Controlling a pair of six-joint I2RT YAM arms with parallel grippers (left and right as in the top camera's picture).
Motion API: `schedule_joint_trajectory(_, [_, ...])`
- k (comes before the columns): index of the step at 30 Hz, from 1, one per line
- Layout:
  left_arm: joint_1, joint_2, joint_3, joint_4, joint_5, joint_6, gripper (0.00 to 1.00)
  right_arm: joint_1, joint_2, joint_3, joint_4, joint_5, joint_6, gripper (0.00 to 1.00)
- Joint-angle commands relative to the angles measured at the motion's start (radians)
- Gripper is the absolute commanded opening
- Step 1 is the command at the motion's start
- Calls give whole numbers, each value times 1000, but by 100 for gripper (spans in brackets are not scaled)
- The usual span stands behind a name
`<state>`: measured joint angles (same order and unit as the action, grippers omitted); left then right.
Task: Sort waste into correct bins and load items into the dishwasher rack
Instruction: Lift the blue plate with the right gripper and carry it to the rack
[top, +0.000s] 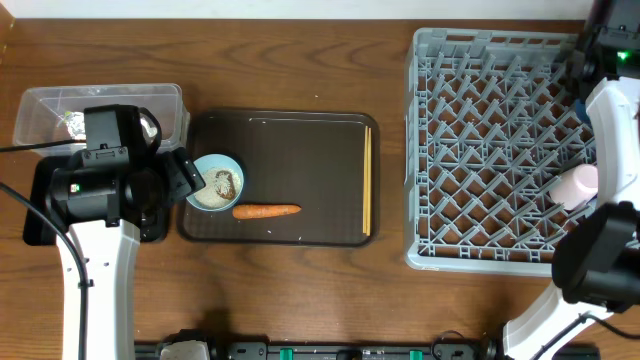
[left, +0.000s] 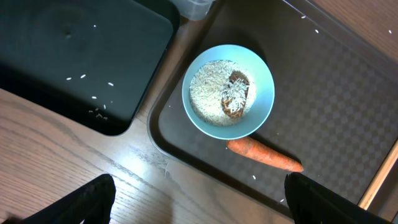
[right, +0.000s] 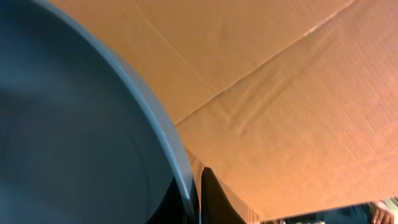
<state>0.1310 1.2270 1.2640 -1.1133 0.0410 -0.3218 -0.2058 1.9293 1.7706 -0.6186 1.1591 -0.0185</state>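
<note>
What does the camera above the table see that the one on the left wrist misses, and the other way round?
Only overhead: the grey dishwasher rack. Only left wrist: loose rice grains scattered on the black tray. Both: the light-blue bowl of rice, the carrot beside it, and the brown serving tray under them.

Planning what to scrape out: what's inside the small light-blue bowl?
The bowl holds white rice and a small brown lump with grains on top. The rice covers the bowl's bottom, so anything beneath cannot be seen.
</note>
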Motion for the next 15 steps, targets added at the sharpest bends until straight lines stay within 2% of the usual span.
schedule_joint_trajectory(1, [5, 3, -8, 6, -16, -14, 88, -19, 22, 1, 50, 42, -71, 1])
schedule_joint_trajectory(5, [5, 3, -8, 14, -16, -14, 88, -21, 51, 1, 110, 37, -111, 1])
schedule_joint_trajectory(15, [5, 3, -8, 23, -16, -14, 87, 8, 137, 1, 103, -20, -109, 1])
